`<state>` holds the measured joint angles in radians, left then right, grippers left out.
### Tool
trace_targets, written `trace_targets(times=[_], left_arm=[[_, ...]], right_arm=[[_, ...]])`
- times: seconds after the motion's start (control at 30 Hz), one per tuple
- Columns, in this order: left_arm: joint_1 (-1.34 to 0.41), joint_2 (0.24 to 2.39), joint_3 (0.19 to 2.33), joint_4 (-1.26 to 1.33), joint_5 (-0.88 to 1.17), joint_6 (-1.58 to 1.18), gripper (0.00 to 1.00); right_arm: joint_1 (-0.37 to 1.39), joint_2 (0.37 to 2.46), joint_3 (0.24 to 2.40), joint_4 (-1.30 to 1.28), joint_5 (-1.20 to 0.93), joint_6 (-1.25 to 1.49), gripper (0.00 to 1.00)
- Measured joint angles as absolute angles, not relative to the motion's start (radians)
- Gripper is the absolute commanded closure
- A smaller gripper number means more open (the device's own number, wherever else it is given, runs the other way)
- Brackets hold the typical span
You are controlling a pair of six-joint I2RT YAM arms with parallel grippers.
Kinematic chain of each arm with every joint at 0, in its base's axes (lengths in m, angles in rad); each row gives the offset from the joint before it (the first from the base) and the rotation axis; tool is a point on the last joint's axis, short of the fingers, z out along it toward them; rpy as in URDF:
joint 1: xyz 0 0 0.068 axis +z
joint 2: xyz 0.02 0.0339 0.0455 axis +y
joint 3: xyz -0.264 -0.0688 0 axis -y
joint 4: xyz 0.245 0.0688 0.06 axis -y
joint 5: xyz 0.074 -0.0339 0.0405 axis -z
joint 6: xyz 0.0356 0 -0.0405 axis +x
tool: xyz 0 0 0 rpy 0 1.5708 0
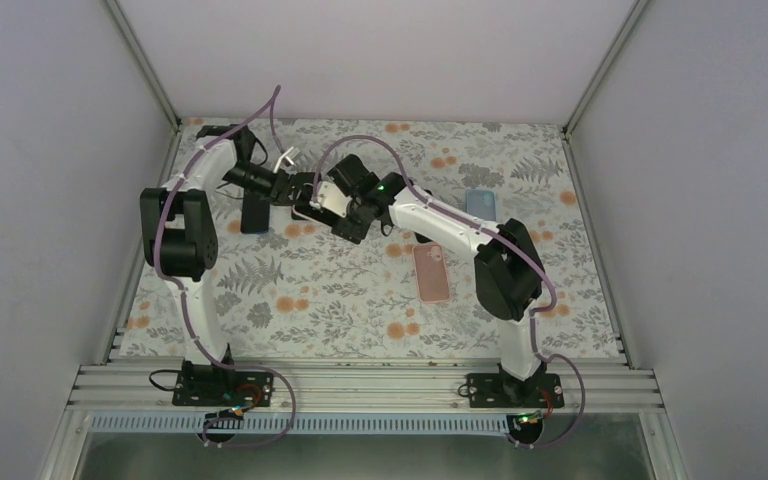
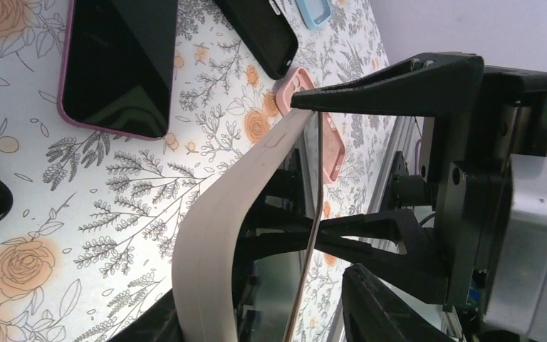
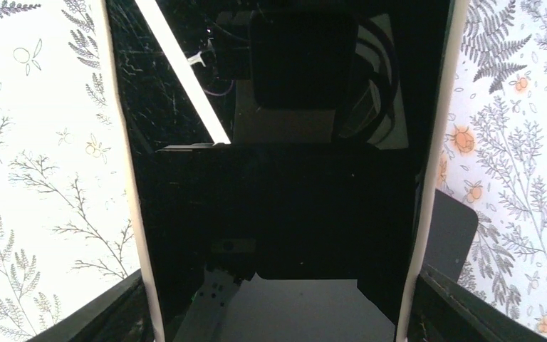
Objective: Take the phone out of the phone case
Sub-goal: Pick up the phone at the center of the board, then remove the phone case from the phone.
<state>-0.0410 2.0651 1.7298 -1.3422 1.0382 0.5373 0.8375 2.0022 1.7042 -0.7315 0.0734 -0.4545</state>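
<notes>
A: where's the phone?
B: black glass-fronted phone [image 3: 285,214] sits in the cream rubbery phone case [image 2: 214,214], held up off the floral-print table cloth [image 1: 310,310], back-centre, between the two arms. Cream rim shows along both long sides of the screen in the right wrist view
A: right side?
B: right gripper [image 3: 285,310] clamps across the case's width, one finger on each long edge. Jaws stand wide only because the case is wide
A: left?
B: left gripper [image 2: 285,167] is at one end of the case. The upper finger [image 2: 384,82] touches the end corner with its tip, the lower finger [image 2: 370,242] crosses the phone's thin edge further down. There's a gap between the jaws, and I can't tell if they pinch anything or just sit half spread
A: case off at all?
B: in the left wrist view the cream side wall bows away from the thin glass edge toward the bottom of frame, and the two meet at the upper fingertip. Can't tell more
A: rest of the table?
B: pink phone case [image 1: 431,272] flat near the right arm, pale blue case [image 1: 480,204] further back beside that arm, dark phone with purple rim [image 2: 114,64] flat on the cloth near the left gripper
</notes>
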Motion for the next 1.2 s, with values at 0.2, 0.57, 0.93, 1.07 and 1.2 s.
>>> trace_targets(times=[0.2,0.57,0.93,1.07,1.2], left_arm=[[-0.045,2.053,1.699,-1.33,1.051,0.536,0.8],[-0.089,1.876,1.695,-1.364,0.951,0.699,0.98],[-0.127,1.602,1.66,-1.359,0.756,0.886,0.98],[-0.198,1.538,1.599,-1.369,0.722,0.926,0.98],[-0.244,1.501,1.586,-1.371,0.716,0.939,0.98]], right_arm=[[0.838,2.002,1.721,-0.738,0.084,-0.466,0.35],[0.806,1.972,1.752,-0.862,-0.132,-0.504,0.0],[0.625,1.848,1.691,-1.097,-0.528,-0.693,0.05],[0.621,1.88,1.715,-1.151,-0.591,-0.737,0.08],[0.622,1.928,1.75,-1.175,-0.616,-0.76,0.09]])
